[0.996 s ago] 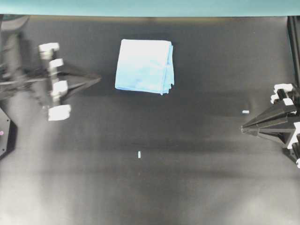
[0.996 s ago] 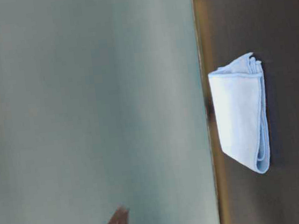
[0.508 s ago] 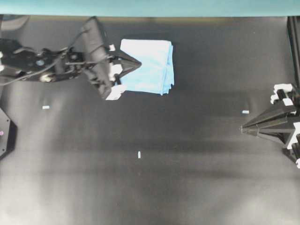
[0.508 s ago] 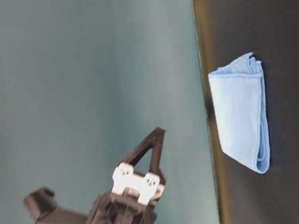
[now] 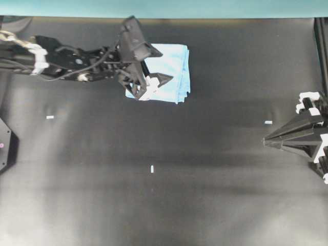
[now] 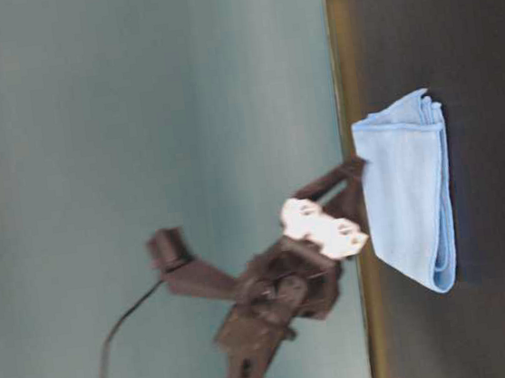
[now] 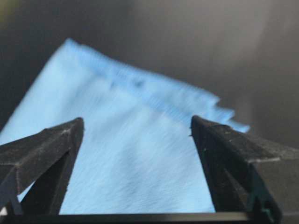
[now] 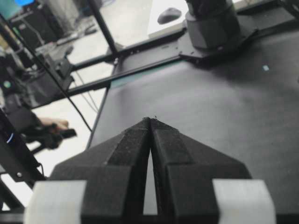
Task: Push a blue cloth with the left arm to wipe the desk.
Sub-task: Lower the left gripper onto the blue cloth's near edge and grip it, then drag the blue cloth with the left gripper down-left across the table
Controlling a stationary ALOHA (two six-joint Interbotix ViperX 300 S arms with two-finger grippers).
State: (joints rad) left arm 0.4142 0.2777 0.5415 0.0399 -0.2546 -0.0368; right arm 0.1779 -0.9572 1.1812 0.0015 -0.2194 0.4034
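The light blue folded cloth [image 5: 177, 64] lies flat on the black desk [image 5: 154, 205] near its far edge. It also shows in the table-level view [image 6: 408, 189]. My left gripper [image 5: 166, 65] is open over the cloth's left half, tilted down, with its fingertips close to the fabric. The left gripper [image 6: 355, 195] is still a little above the cloth, not touching it. In the left wrist view the cloth [image 7: 135, 158] fills the gap between the spread jaws of the left gripper [image 7: 136, 120]. My right gripper [image 5: 265, 140] is shut and empty at the right edge, seen too in its wrist view [image 8: 150, 119].
A teal strip [image 5: 164, 7] runs along the desk's far edge. Small white tape marks lie at the middle [image 5: 152, 169], the right [image 5: 268, 122] and the left [image 5: 49, 117]. A black frame post [image 5: 322, 46] stands at the far right.
My left arm has swung in from the left edge and up over the cloth, dropping toward it. The cloth and the right arm have not moved.
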